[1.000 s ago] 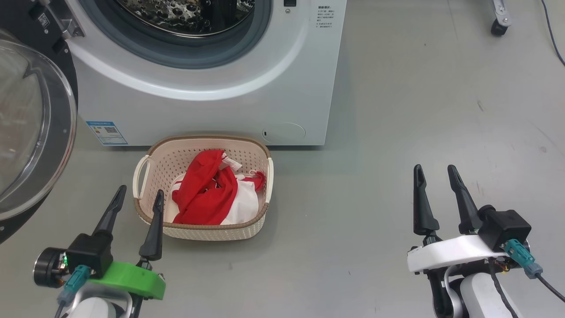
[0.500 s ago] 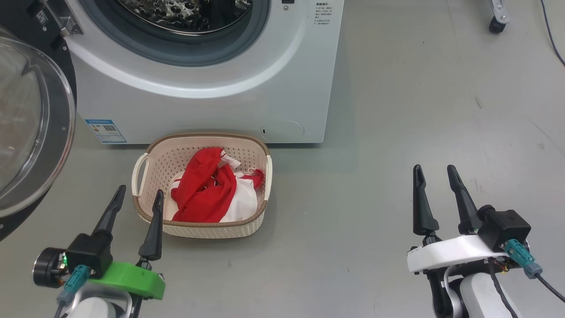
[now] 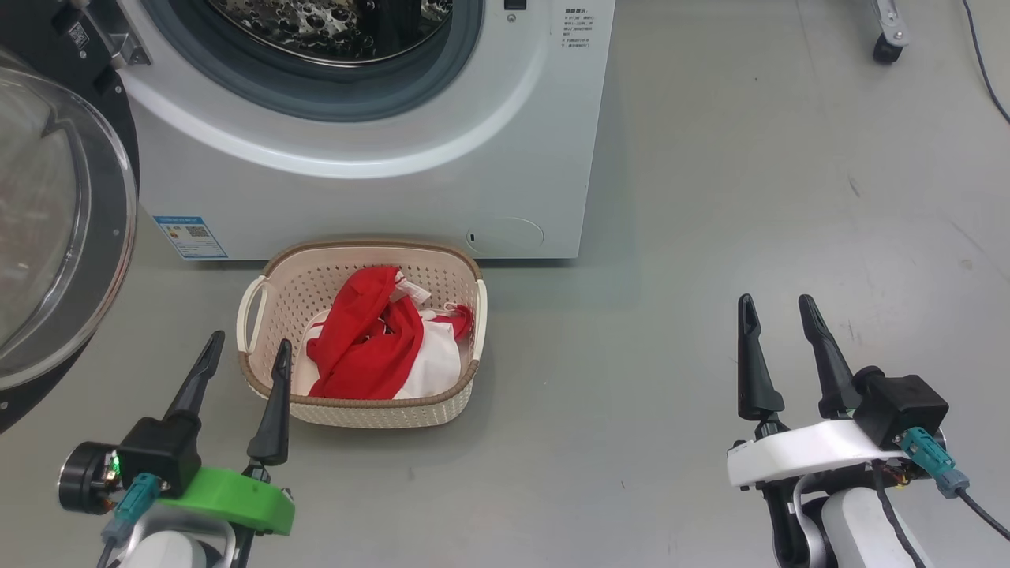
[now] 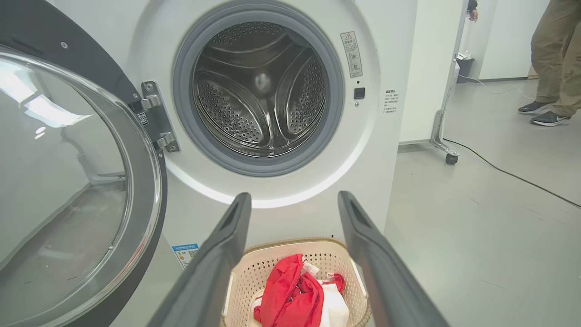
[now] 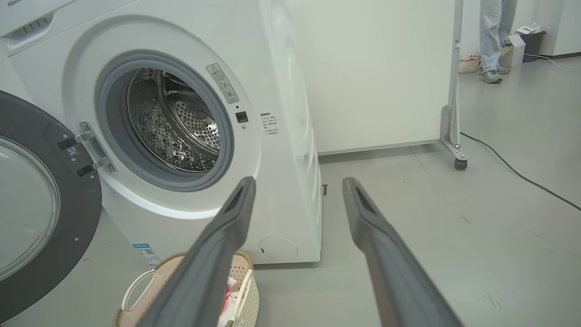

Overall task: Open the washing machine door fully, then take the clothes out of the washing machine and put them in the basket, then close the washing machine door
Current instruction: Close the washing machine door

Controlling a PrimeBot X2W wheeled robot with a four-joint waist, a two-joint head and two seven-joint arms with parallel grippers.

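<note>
The white washing machine (image 3: 379, 197) (image 4: 390, 59) (image 5: 281, 81) stands ahead with its steel drum (image 4: 263, 91) showing no clothes inside. Its washing machine door (image 3: 55, 221) (image 4: 68, 181) (image 5: 36, 204), black-rimmed with a glass bowl, hangs swung wide to the left. On the floor before the machine sits the cream basket (image 3: 331, 272) (image 4: 272, 259) (image 5: 150, 281), holding the red and white clothes (image 3: 379, 339) (image 4: 295, 299). My left gripper (image 3: 247, 341) (image 4: 292, 200) is open, just left of the basket's near corner. My right gripper (image 3: 775, 304) (image 5: 298, 184) is open over bare floor to the right.
A wheeled white partition (image 5: 454, 113) stands right of the machine, with a black cable (image 5: 522, 175) trailing over the grey floor. A person's legs (image 4: 551, 59) and another person's legs (image 5: 492, 36) are far back on the right.
Only the head view has drifted slightly; both grippers stay open in the same places and the basket and door have not moved.
</note>
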